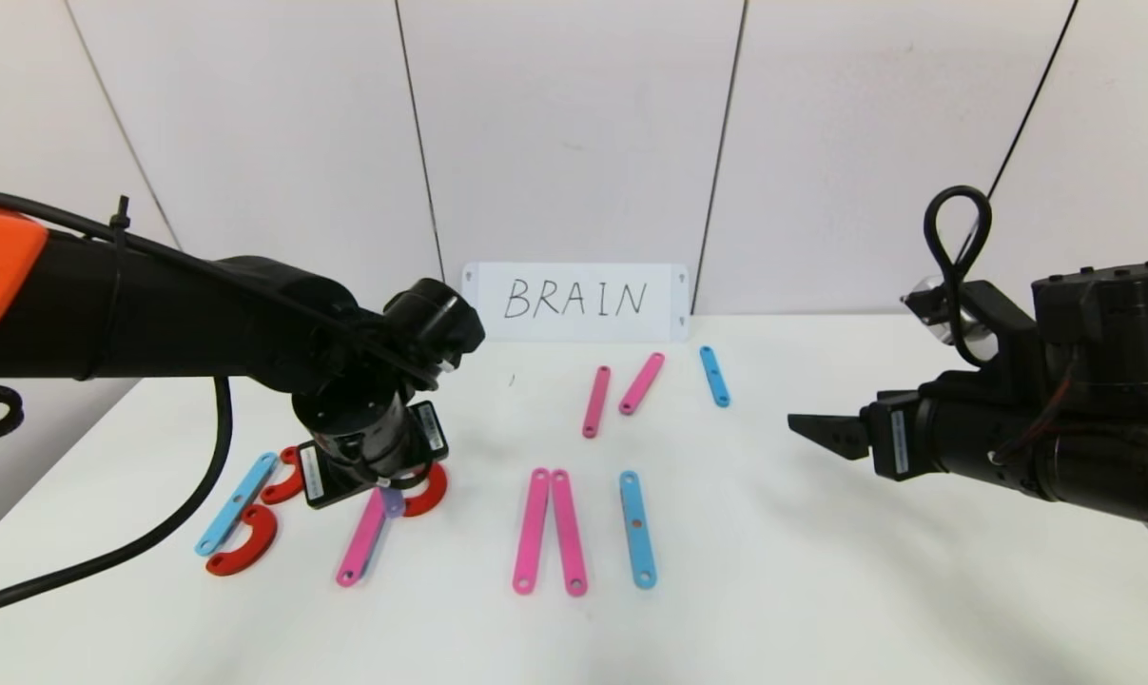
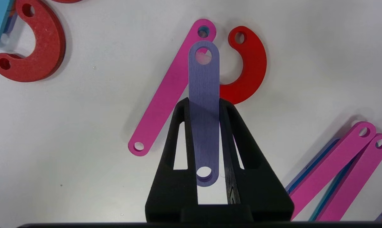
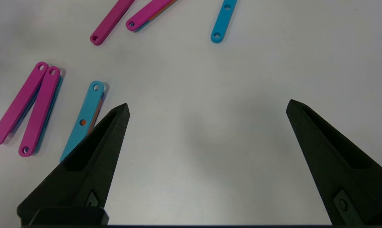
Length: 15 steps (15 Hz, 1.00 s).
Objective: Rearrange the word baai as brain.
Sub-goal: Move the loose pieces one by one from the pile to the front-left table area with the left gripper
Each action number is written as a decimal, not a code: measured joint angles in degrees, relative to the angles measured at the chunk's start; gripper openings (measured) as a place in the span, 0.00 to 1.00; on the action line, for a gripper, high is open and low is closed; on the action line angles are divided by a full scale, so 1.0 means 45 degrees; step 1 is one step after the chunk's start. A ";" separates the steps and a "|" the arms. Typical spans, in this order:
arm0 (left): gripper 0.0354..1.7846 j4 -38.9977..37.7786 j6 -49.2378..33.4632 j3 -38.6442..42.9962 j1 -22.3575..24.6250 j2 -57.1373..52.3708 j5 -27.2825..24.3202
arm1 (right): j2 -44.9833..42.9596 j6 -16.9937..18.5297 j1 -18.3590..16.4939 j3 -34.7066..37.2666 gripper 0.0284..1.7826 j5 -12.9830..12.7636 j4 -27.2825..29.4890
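The word's letters lie on the white table as flat strips and red half-rings. My left gripper [image 1: 388, 490] [image 2: 205, 103] is shut on a short purple strip [image 2: 204, 95] [image 1: 393, 501], which sticks out past the fingertips. The strip's far end hangs over the end of a slanted pink strip [image 2: 165, 95] [image 1: 362, 538], beside a red half-ring [image 2: 251, 69] [image 1: 428, 490]. Left of these lie a blue strip [image 1: 236, 502] and two red half-rings [image 1: 245, 544] [image 1: 283, 478]. My right gripper [image 1: 802, 426] [image 3: 208, 110] hovers open at the right, holding nothing.
Two pink strips [image 1: 550, 531] lie side by side mid-table next to a blue strip [image 1: 636, 528]. Farther back are two more pink strips [image 1: 595, 401] [image 1: 641, 383] and a small blue one [image 1: 714, 376]. A white card reading BRAIN [image 1: 575, 300] leans on the wall.
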 joint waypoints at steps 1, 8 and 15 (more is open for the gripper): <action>0.14 -0.0504 -0.0024 0.0485 -0.0135 -0.0098 -0.0038 | 0.0019 0.0000 0.0000 0.0000 0.97 -0.0005 0.0000; 0.14 -0.1268 -0.1254 0.2064 -0.1165 -0.0222 0.0062 | 0.0076 0.0005 0.0019 0.0000 0.97 -0.0005 0.0000; 0.14 -0.1254 -0.1617 0.2341 -0.1365 0.0244 0.0146 | 0.0081 0.0005 0.0019 0.0000 0.97 0.0000 0.0000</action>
